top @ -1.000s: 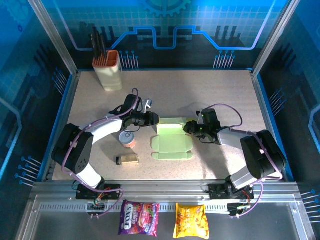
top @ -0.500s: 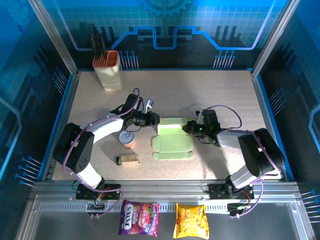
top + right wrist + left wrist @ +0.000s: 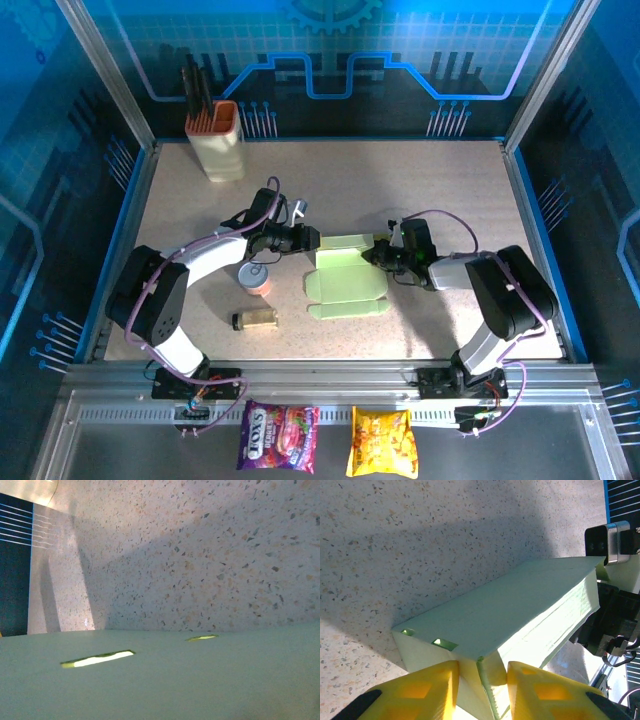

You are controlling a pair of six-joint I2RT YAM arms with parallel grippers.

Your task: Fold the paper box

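- Paper box (image 3: 345,282) lies partly folded on the table (image 3: 450,180), between both grippers.
- Left gripper (image 3: 482,677) is part open around the box's left end.
- Right gripper (image 3: 373,256) is at the box's right edge; its grip cannot be told.

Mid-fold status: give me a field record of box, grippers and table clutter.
Box: pale green thin-card paper box, centre of speckled table, flaps not yet closed up
Left gripper: part open around the box's left end
Right gripper: at the box's right edge; grip cannot be judged
Others: cream knife holder with orange rim, far left; small orange can and brown jar on its side, left of box
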